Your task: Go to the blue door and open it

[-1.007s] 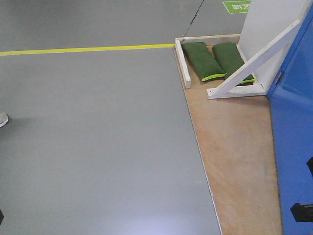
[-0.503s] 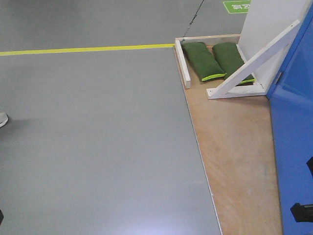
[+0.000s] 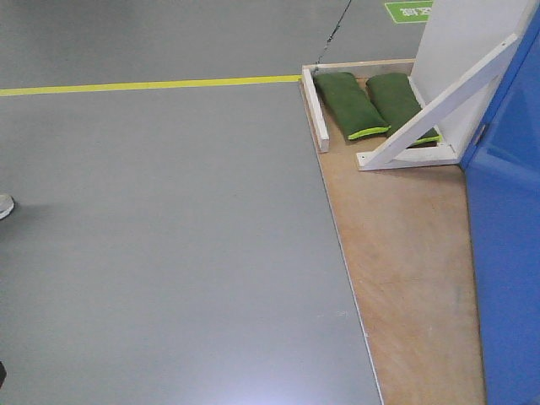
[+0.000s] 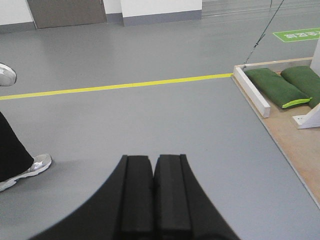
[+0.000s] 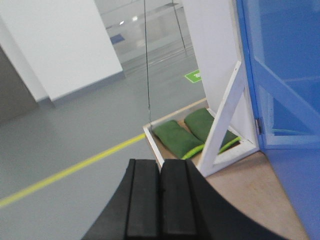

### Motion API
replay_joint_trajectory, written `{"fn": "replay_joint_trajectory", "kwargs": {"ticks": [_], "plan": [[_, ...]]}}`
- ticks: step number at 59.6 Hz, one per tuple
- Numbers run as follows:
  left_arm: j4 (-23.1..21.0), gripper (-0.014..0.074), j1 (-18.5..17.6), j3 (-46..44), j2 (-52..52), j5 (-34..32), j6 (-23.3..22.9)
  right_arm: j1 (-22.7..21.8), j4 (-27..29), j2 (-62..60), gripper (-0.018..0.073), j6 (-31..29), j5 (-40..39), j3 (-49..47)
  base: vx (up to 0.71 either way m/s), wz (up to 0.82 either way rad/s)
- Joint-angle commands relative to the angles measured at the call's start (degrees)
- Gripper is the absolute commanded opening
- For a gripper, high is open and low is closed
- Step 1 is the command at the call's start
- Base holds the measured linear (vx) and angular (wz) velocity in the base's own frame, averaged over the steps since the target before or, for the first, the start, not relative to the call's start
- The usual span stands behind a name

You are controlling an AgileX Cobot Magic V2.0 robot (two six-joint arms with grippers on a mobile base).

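We think our step now is getting close to the tall shiny blue door [image 3: 506,253] on our right, our black left gripper [image 4: 153,195] and black right gripper [image 5: 160,200] are pinched shut with nothing inside, and next we must turn to find its handle

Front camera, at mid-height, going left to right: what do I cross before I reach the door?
Shoe at the left edge → grey floor → plywood platform → blue door.
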Motion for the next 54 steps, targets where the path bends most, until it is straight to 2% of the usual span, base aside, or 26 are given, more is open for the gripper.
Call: {"fn": "replay_joint_trajectory", "kwargs": {"ticks": [1,9,14,37,46,54], "plan": [[0.0,0.007,0.06,0.24,-0.8,-4.48,-0.18,-2.81,6.73,6.01,0.0006,0.0,-4.93,-8.03,0.0,0.0],[0.0,0.007,0.06,0.24,-0.8,-4.48,-0.18,-8.33,17.02,12.36,0.0006,0.0,-5.06,-15.52,0.0,0.0],[0.0,0.007,0.06,0.24,-0.8,-4.48,-0.18,-13.46,25.09,15.67,0.0006,0.0,-6.01,-17.83,0.0,0.0],[0.0,0.007,0.06,0.24,-0.8,-4.48,-0.18,-40.72,56.25,22.17,0.0006,0.0,-9.22,-18.98,0.0,0.0],[0.0,0.007,0.06,0.24,-0.8,-4.48,-0.18,-47.74,61.88,27.99,0.0006,0.0,-9.68,-19.92,0.0,0.0],[0.0,0.007,0.06,0.24,-0.8,-4.48,-0.18,-49.59,62.96,34.39,0.0006,0.0,-9.84,-24.24,0.0,0.0]]}}
